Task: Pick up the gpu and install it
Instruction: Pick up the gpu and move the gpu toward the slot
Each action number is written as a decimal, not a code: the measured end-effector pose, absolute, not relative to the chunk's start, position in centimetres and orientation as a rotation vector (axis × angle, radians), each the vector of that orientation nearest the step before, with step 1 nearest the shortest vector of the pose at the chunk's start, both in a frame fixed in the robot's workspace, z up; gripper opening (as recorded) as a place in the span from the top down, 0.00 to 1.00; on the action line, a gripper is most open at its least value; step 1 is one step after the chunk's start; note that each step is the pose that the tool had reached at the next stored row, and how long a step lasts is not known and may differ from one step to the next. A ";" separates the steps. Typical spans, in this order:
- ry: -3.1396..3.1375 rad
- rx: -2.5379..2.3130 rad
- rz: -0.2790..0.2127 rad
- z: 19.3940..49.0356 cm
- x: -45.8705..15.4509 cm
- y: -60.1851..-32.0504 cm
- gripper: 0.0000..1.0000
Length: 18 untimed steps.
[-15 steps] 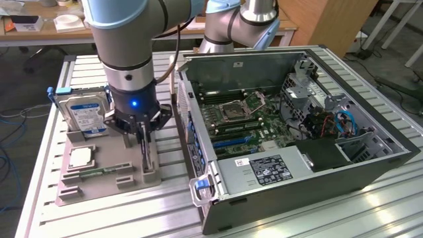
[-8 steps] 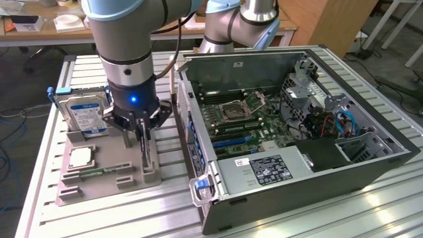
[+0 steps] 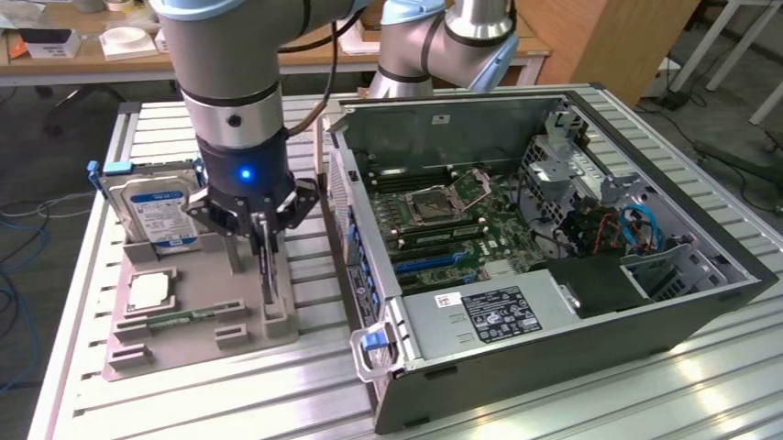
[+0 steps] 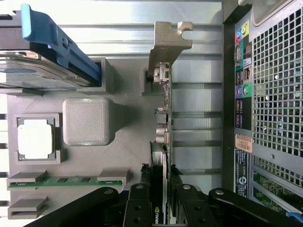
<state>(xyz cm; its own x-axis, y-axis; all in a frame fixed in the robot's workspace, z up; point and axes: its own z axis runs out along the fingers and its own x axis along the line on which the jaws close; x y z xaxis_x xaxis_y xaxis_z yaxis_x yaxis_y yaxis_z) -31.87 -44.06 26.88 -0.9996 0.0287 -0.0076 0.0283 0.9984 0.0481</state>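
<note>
From the exterior view, a slatted metal counter [image 3: 183, 403] carries a grey moulded holder [image 3: 208, 344] towards the exterior view's left and an open computer case [image 3: 551, 385] lying on its side just beside it. The case's motherboard [image 3: 453, 220] and power supply [image 3: 490, 316] face upward. Behind the counter are a wooden desk [image 3: 73, 64] with small items on it and loose cables [image 3: 18, 225] on the floor. The arm comes straight down over the holder, with the pincer [image 3: 263, 275] low at the holder's edge nearest the case. A hard drive [image 3: 153, 211] stands upright at the holder's far end, and a processor chip [image 3: 149, 291] and a memory stick [image 3: 183, 321] lie flat nearer the camera. A narrow strip of bare counter separates the holder from the case wall. Above the case's open side there is free room. In the wrist view the gpu [image 4: 163, 137] is seen edge-on, standing upright along the holder's side. Its silver bracket [image 4: 168, 42] sits at the end away from the pincer, beyond the holder's rim. The black fingers [image 4: 139, 208] press against both faces of the card, so the pincer is clenched on the gpu, which hangs just above its slot. The case's perforated rear panel [image 4: 279, 94] and its ports [image 4: 239, 85] run alongside, with bare slats between panel and card.
</note>
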 end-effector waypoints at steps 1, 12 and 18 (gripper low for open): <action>3.132 0.045 0.075 27.0 -31.9 -44.1 0.74; 3.132 0.045 0.075 28.4 -31.8 -44.1 0.74; 3.132 0.044 0.076 28.9 -31.8 -44.1 0.74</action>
<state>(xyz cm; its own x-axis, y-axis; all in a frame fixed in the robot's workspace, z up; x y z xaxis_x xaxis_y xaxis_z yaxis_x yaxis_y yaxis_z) -31.83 -44.06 28.92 -0.9996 0.0286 -0.0078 0.0282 0.9984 0.0484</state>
